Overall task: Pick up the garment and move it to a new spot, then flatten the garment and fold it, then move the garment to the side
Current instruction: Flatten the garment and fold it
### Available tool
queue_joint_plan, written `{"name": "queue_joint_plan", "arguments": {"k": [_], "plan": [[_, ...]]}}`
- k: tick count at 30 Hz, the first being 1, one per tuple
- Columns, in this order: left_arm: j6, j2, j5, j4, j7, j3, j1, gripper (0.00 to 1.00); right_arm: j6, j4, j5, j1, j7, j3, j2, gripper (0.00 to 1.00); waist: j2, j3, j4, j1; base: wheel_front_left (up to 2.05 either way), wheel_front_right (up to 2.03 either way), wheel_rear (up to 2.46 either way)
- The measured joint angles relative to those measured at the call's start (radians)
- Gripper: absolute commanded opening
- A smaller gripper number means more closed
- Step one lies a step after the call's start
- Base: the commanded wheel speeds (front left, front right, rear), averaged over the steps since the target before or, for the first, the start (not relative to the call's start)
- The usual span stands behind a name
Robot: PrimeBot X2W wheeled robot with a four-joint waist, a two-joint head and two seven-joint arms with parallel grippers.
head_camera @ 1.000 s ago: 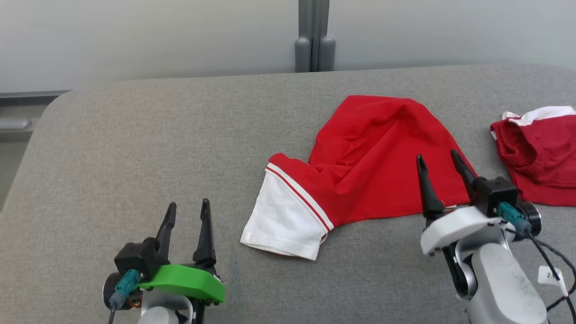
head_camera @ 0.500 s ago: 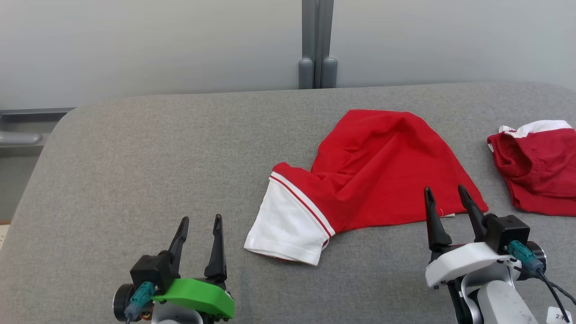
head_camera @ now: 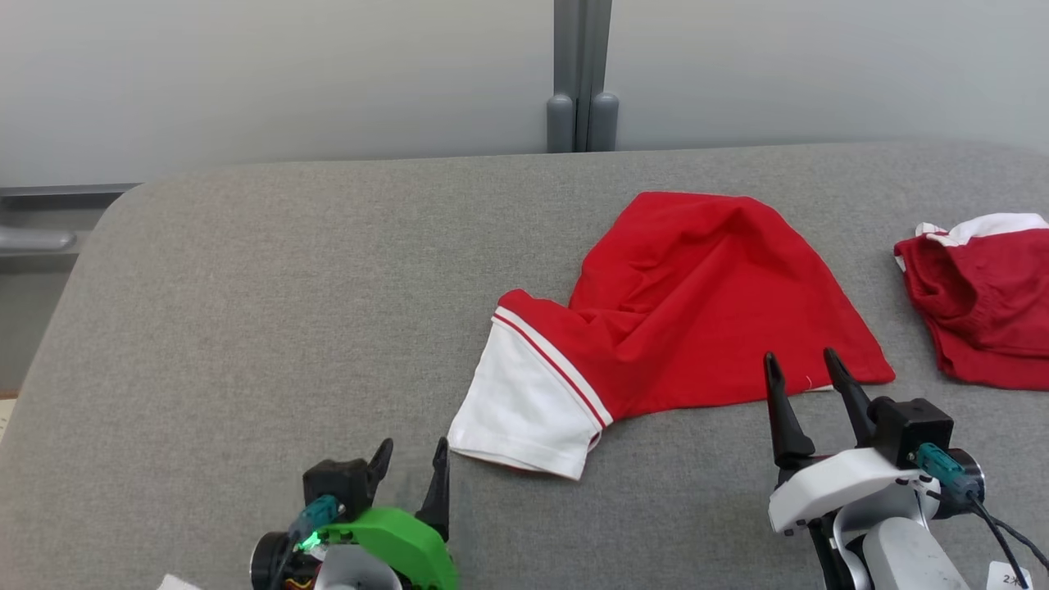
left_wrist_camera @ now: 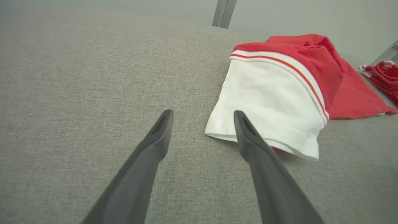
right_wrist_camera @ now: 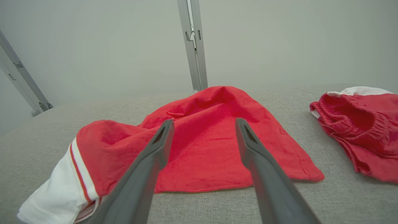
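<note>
Garment [head_camera: 697,319] is laid w/ long axis left-right, white sleeve [head_camera: 524,410] just right of left tool [head_camera: 414,447], red hem [head_camera: 721,396] just beyond right tool [head_camera: 799,355]; both tools are spread apart, empty.

The right hand [right_wrist_camera: 204,122] rises from the bottom middle of the frame, its two dark fingers [right_wrist_camera: 146,174] spread wide apart. Behind them, in the centre, the red garment [right_wrist_camera: 217,105] lies rumpled on the grey surface [right_wrist_camera: 326,202], its white sleeve [right_wrist_camera: 59,189] with red stripes reaching the lower left corner. At the right edge lies a darker red garment [right_wrist_camera: 357,130] with a white band, apart from the first. A metal post [right_wrist_camera: 192,46] stands at the top centre against a pale wall [right_wrist_camera: 93,46].
</note>
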Motion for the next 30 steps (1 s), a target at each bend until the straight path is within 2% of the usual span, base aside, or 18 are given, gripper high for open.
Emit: {"name": "queue_joint_plan", "arguments": {"k": [3,10,19,20,21,24,25,30], "plan": [[0.002,0.000,-0.015,0.045,0.049,-0.036,-0.053,1.00,0.000,0.013,-0.003,-0.006,0.000,-0.004,0.000,1.00,0.0000,0.010,-0.007,0.0000,0.00,0.00,0.00],[0.074,0.000,-0.062,0.175,0.124,-0.073,-0.149,1.00,0.000,0.022,-0.012,-0.028,0.000,-0.018,0.000,1.00,0.0000,0.040,-0.045,0.0000,0.00,0.00,0.00],[0.096,0.000,-0.110,0.252,0.138,-0.115,-0.210,1.00,0.000,0.025,-0.018,-0.042,0.000,-0.040,0.000,1.00,0.0000,0.089,-0.098,0.0000,0.00,0.00,0.00],[0.096,0.000,-0.114,0.257,0.139,-0.124,-0.216,0.86,0.000,0.024,-0.018,-0.043,0.000,-0.041,0.000,1.00,0.0000,0.094,-0.102,0.0000,0.00,0.00,0.00],[0.096,0.001,-0.119,0.260,0.140,-0.134,-0.220,0.56,0.000,0.024,-0.018,-0.045,0.000,-0.042,0.000,1.00,0.0000,0.098,-0.107,0.0000,0.00,0.00,0.00],[0.096,0.003,-0.131,0.262,0.140,-0.156,-0.226,0.18,0.000,0.024,-0.021,-0.046,0.000,-0.052,0.000,1.00,0.0000,0.107,-0.114,0.0000,0.00,0.00,0.00],[0.096,0.003,-0.132,0.261,0.140,-0.165,-0.227,0.00,0.000,0.025,-0.023,-0.046,0.000,-0.056,0.000,1.00,0.0000,0.109,-0.115,0.0000,0.00,0.00,0.00],[0.095,0.001,-0.147,0.247,0.127,-0.204,-0.231,0.00,0.000,0.059,-0.050,-0.057,0.000,-0.097,0.001,1.00,0.0000,0.112,-0.106,0.0000,0.00,0.00,0.00]]}}
